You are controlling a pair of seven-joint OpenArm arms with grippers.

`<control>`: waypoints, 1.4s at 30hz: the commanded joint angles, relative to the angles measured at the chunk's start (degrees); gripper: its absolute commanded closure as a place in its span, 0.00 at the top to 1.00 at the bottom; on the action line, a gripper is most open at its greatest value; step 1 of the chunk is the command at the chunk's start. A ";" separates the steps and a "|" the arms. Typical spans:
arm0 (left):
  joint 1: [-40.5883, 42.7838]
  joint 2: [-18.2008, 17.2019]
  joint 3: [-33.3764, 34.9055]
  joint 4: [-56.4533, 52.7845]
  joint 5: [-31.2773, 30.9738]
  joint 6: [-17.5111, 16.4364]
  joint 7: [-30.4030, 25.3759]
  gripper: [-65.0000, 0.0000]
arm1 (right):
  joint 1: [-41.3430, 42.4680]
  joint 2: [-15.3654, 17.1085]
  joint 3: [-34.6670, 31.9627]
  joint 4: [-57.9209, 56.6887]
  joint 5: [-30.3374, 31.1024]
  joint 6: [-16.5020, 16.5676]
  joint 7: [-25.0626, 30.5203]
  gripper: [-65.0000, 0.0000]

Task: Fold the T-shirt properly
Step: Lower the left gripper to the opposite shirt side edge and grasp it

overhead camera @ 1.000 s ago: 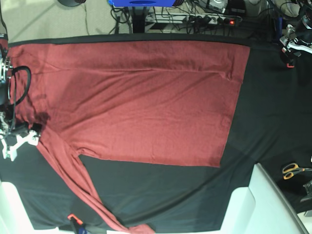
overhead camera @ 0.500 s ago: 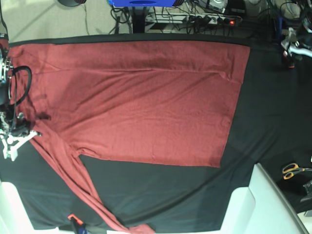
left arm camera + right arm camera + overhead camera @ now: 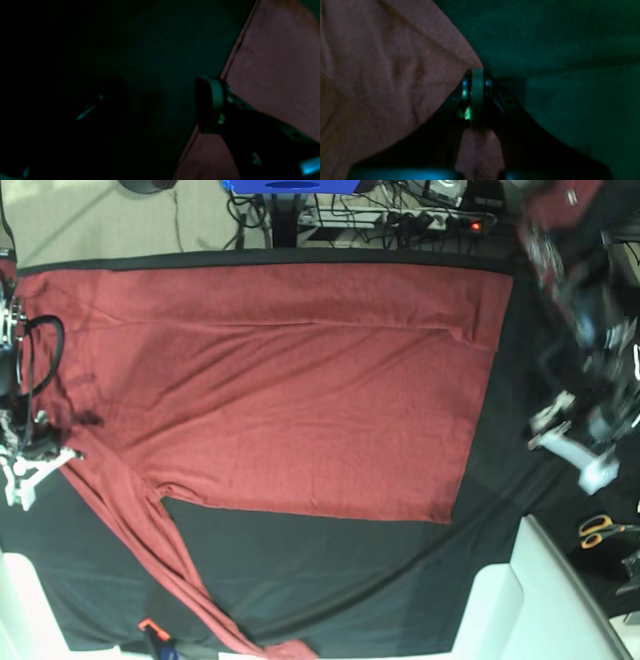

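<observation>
A black cloth (image 3: 350, 580) covers the whole work surface, running out of frame at three and six o'clock in the base view. On it lies the large brick-red long-sleeved T-shirt (image 3: 290, 390) of thin knit fabric, spread flat and filling the picture from nine o'clock past the centre, its straight hem facing three o'clock. One sleeve (image 3: 170, 570) trails down toward seven o'clock, and its cuff is cut off by the bottom edge. The right arm's white gripper (image 3: 35, 462) sits at nine o'clock, at the shirt's edge near where that sleeve begins; the right wrist view, dim and green-tinted, shows its two dark jaws pressed together, edge-on, at a point of the red cloth, with more red fabric visible between the finger bases, so it appears clamped on the T-shirt, though the exact pinch is hard to make out. The left arm's white gripper (image 3: 575, 442) is over bare black cloth at three o'clock, blurred, well apart from the hem. Its wrist view is very dark: one rounded pad (image 3: 208, 103) shows near the hem line, the other is barely a glint, with a wide gap and nothing between them. Orange-handled scissors (image 3: 600, 530) lie at four o'clock, partly cut off.
</observation>
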State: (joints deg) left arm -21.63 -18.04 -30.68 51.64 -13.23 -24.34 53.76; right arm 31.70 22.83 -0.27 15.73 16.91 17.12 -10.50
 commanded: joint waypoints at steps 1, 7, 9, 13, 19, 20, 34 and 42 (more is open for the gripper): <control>-4.09 -0.46 2.68 -2.54 0.09 -0.23 -2.99 0.66 | 1.75 1.13 0.05 0.76 0.28 -0.55 0.79 0.01; -15.87 -0.64 7.78 -25.92 1.32 -0.23 -15.12 0.66 | 1.66 1.48 0.05 0.76 0.28 -0.55 0.79 0.01; -17.89 -0.73 7.95 -30.93 1.59 -0.23 -18.99 0.66 | 1.66 1.65 0.05 0.76 0.28 -0.55 0.79 0.01; -18.86 -0.55 8.04 -32.60 1.59 -0.23 -21.54 0.65 | 1.66 1.65 0.05 0.76 0.28 -0.55 0.79 0.01; -18.42 -0.46 8.04 -32.69 1.59 -0.23 -21.63 0.65 | 1.66 1.13 0.05 0.76 0.28 -0.55 0.79 0.01; -18.24 -0.55 8.13 -32.69 1.59 -0.23 -21.71 0.65 | 1.66 1.13 0.05 0.76 0.28 -0.55 0.79 0.01; -16.39 -1.25 8.13 -32.69 1.59 -0.15 -21.89 0.65 | 1.66 0.77 0.05 0.76 0.28 -0.55 0.79 0.01; -14.20 -1.08 8.13 -32.34 1.67 -0.15 -22.15 0.65 | 1.66 0.86 0.05 0.76 0.28 -0.55 0.79 0.01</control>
State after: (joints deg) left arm -34.72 -18.57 -22.61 18.85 -12.05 -24.34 30.46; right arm 31.68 22.57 -0.27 15.73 16.88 16.51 -10.68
